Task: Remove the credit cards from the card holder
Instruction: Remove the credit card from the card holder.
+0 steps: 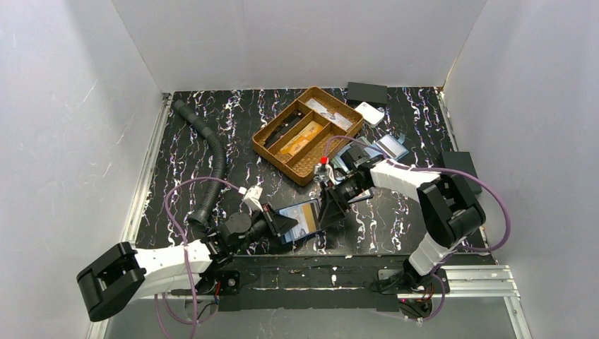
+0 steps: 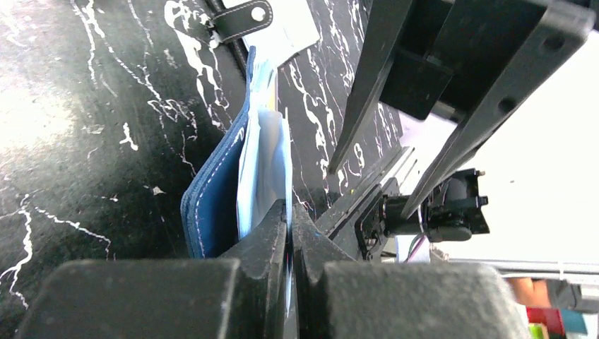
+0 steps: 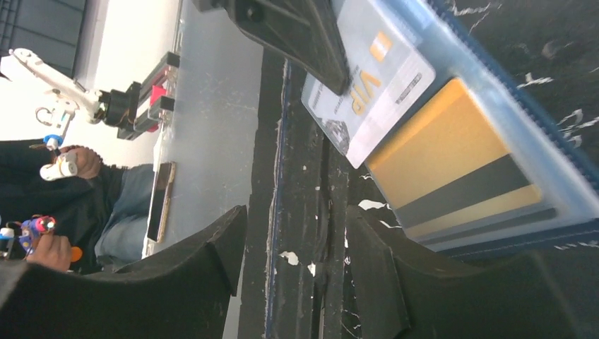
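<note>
Left gripper (image 2: 289, 215) clamps the blue card holder (image 2: 212, 191) while right gripper (image 3: 297, 240) stands apart beside it, wicker tray (image 1: 281, 159) beyond.

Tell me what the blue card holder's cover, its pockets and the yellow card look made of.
Card holder cover: likely leather or faux leather, matte blue, pale stitching along the edge. Pockets: clear glossy plastic; cards show through. Yellow card: smooth plastic, seemingly; dark stripe across it.

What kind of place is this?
Probably a robotics lab test cell: plain white walls box in a table where two robot arms are bolted, with props like a wicker tray and blue card holder.
</note>
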